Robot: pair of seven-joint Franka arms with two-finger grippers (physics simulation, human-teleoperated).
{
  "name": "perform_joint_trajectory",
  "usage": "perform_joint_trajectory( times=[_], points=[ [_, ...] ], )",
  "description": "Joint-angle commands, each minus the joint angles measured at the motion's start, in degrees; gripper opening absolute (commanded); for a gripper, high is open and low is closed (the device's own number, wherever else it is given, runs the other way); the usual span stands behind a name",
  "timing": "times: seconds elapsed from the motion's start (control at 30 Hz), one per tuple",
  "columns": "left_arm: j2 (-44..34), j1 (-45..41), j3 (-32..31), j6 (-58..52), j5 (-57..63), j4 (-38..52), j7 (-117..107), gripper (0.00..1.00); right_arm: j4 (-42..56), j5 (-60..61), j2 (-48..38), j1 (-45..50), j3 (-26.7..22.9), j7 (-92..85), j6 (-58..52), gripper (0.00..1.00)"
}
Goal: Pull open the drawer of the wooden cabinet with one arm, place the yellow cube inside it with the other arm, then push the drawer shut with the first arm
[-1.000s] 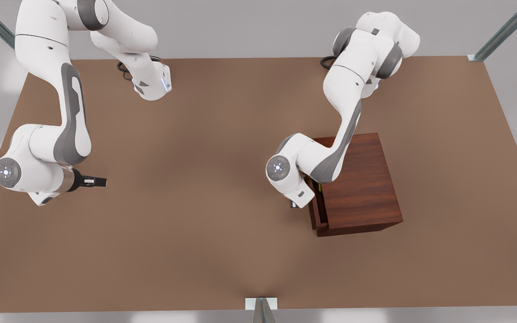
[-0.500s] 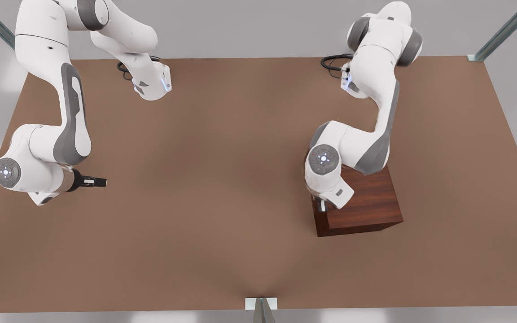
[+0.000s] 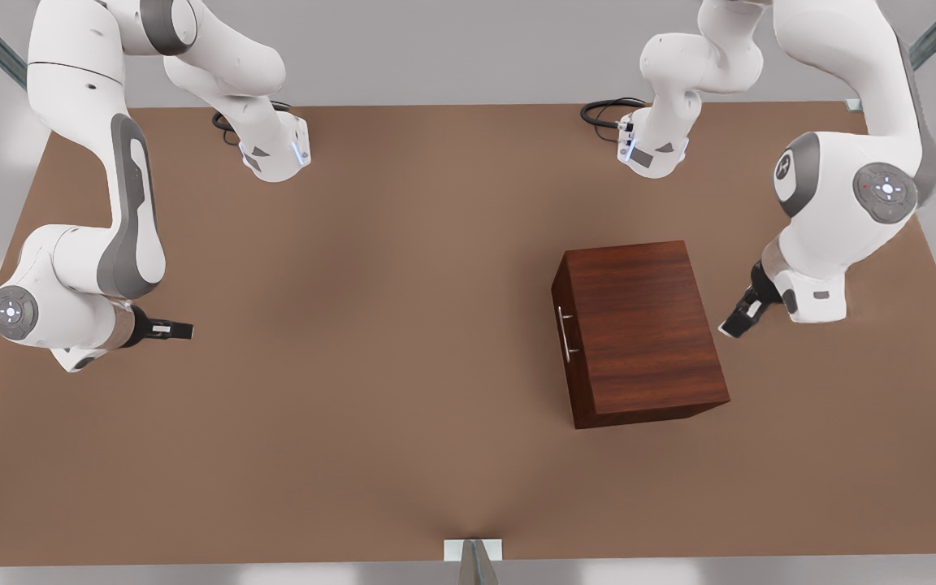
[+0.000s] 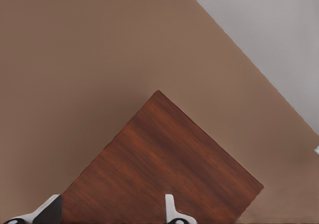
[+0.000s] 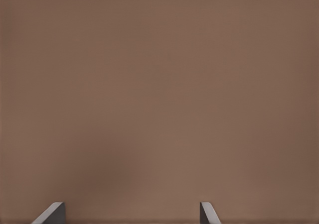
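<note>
The wooden cabinet stands on the table toward the front view's right, and its flat top shows in the left wrist view. The drawer sits flush in the cabinet's face, its silver bar handle free. The yellow cube is hidden. My left gripper hangs open just off the cabinet's side on the front view's right, touching nothing; one of its fingertips sits over the cabinet top. My right gripper waits open far off at the front view's left, above bare table.
The brown table stretches wide between the arms. Both arm bases stand at the far edge with black cables. A metal post sits at the near edge. The table's edge runs past the cabinet.
The drawer, slightly open a second ago, is shut. The left arm has swung off the cabinet's front, over it, to its side on the front view's right. The right arm stayed still.
</note>
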Motion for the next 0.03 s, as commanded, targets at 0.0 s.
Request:
perform_joint_trajectory(
  times=[0.0],
  points=[
    [0.04,0.24,0.03,1.22,-0.51,0.15,52.71,1.00,-0.06,0.04,-0.06,0.00,-0.04,0.19,-0.03,1.00]
  ],
)
